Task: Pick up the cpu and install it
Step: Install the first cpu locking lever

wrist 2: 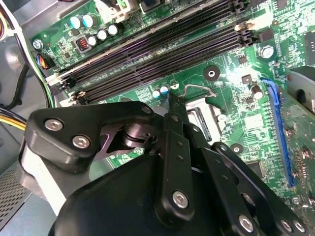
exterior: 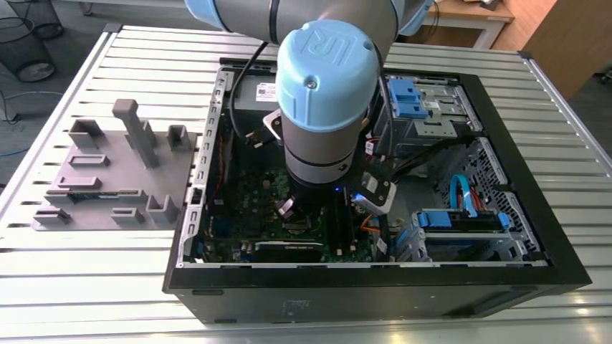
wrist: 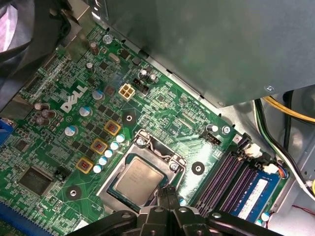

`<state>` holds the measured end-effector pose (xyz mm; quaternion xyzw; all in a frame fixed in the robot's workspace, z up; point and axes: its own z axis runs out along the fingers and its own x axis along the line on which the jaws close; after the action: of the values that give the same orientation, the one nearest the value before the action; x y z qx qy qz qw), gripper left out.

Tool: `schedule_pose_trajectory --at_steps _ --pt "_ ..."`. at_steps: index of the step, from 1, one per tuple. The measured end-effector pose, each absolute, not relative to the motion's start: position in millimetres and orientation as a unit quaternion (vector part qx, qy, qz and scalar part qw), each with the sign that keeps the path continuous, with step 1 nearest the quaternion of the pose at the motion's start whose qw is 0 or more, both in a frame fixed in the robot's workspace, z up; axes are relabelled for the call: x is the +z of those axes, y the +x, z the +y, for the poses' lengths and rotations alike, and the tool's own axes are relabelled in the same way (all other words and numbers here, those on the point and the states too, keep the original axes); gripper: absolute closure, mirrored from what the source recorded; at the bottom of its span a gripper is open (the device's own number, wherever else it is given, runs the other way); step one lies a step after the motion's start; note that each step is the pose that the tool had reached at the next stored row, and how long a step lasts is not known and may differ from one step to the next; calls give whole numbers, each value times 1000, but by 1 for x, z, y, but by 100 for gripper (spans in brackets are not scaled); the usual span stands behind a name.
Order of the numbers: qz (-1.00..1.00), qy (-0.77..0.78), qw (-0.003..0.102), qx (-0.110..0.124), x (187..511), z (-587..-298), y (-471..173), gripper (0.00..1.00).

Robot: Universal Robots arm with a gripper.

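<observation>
The cpu (wrist: pixel 137 179), a small square chip with a silver-grey top, lies flat in its socket on the green motherboard (wrist: pixel 59 147), with the metal socket bracket (wrist: pixel 147 147) framing it. My gripper (wrist: pixel 167 192) is shut, its black fingers pressed together with nothing between them, and its tip sits at the socket's edge right beside the cpu. In the second wrist view the gripper (wrist 2: pixel 172 101) points down at the socket, close to the bent wire lever (wrist 2: pixel 197 90). In the exterior view the arm (exterior: pixel 320 93) reaches down into the open computer case.
The black computer case (exterior: pixel 535 279) walls in the board on all sides. Memory slots (wrist 2: pixel 162 49) run beside the socket, one holding a blue stick (wrist: pixel 251 194). A grey metal housing (wrist: pixel 197 44) overhangs the board. A grey fixture tray (exterior: pixel 105 175) lies at the exterior view's left.
</observation>
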<state>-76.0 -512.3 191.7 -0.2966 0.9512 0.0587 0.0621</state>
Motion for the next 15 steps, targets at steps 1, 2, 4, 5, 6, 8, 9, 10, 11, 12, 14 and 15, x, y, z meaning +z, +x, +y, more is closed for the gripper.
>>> schedule_pose_trajectory --at_steps 1,2,4,5,6,8,9,10,11,12,14,15 --pt "951 -297 62 59 191 -512 -76 89" --pt "951 -297 62 59 191 -512 -76 89" --pt "951 -297 62 59 191 -513 -76 89" --pt "951 -297 62 59 190 -513 -76 89" --pt "951 -297 62 59 190 -513 -76 89" --pt "951 -297 62 59 190 -513 -76 89" --pt "951 -297 62 59 190 -513 -76 89" --pt "951 -297 62 59 190 -514 -76 89" --pt "951 -297 62 59 190 -514 -76 89" --pt "951 -297 62 59 190 -514 -76 89" --pt "951 -297 62 59 190 -514 -76 89" --pt "951 -297 62 59 190 -514 -76 89"
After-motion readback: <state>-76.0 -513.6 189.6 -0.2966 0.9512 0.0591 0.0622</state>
